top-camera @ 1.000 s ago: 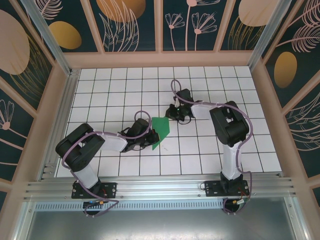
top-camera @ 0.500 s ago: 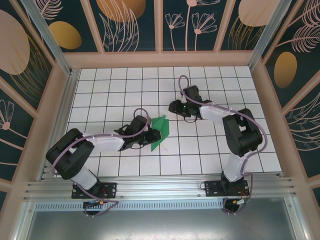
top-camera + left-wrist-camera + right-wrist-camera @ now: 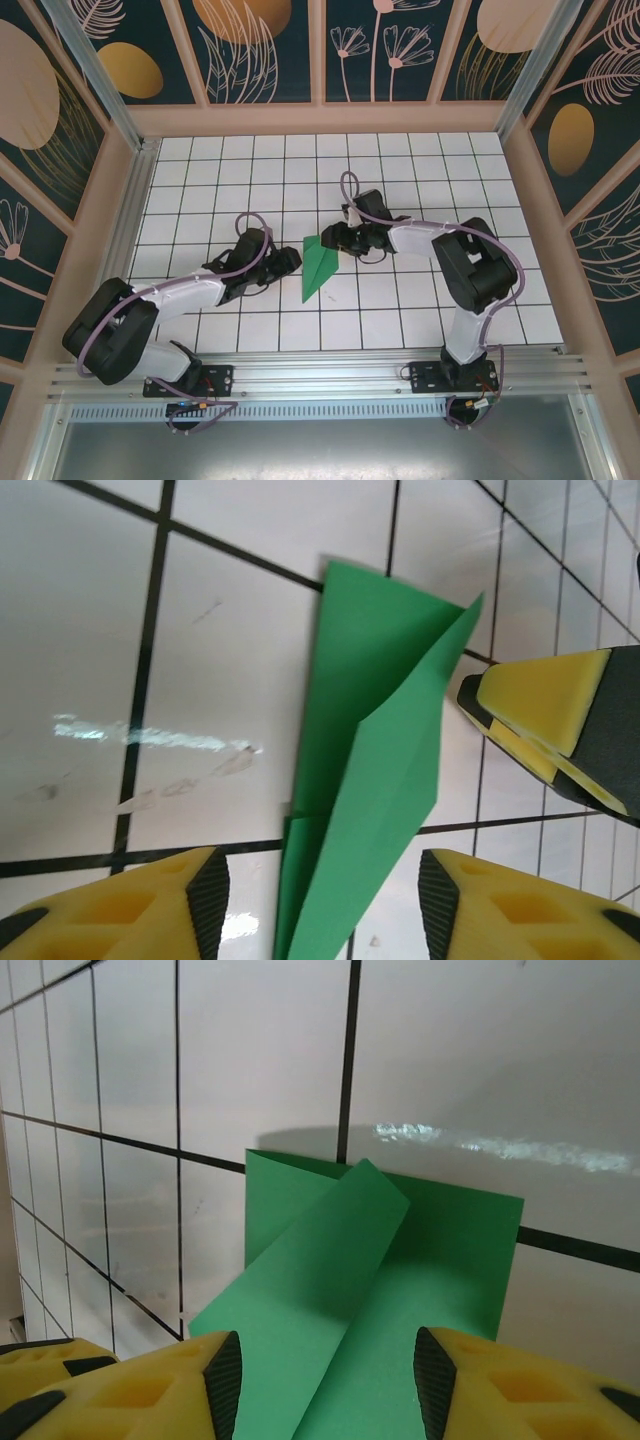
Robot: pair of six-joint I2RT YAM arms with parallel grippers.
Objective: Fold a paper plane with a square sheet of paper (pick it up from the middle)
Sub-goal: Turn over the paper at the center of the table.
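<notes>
Paper plane [image 3: 319,268], half-folded: flat between our left gripper [image 3: 322,880] and right gripper [image 3: 327,1360], both spread wide, holding nothing; we judge them poised for creasing.

The paper plane [image 3: 370,780] is seen as thin, smooth, matt green paper, sharply creased. The table [image 3: 90,630] is surfaced in glossy white, faintly scuffed. The left gripper [image 3: 322,900] is faced in matt yellow plastic.

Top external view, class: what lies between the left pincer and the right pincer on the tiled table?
The partly folded green paper lies between the left pincer and the right pincer, as the top external view shows. Both pincers are open.
</notes>
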